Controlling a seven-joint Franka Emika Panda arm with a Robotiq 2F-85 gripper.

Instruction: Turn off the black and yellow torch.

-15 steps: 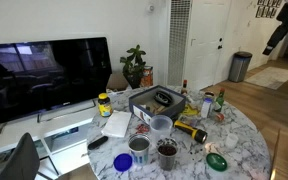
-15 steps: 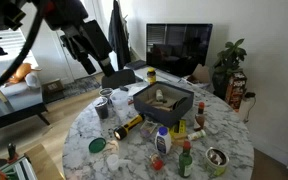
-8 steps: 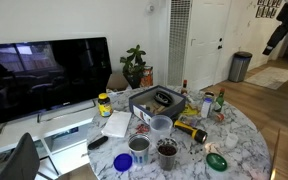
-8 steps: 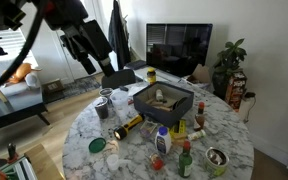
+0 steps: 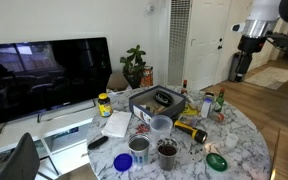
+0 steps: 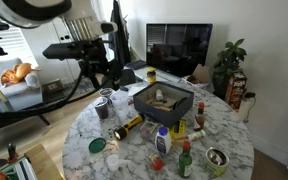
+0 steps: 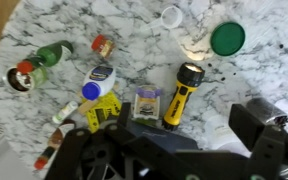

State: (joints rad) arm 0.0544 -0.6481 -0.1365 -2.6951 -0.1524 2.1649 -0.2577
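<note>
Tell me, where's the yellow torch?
In the wrist view the black and yellow torch lies right of centre on the marble table, beside a yellow packet, below a green lid.

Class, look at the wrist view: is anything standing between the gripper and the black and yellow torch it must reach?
Nothing visible does. The gripper hangs above the table, and the black and yellow torch lies uncovered on it. A small packet lies close beside it and a green lid sits apart, neither over it.

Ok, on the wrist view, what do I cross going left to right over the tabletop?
Green bottle → white bottle with blue cap → yellow packet → black and yellow torch → green lid.
</note>
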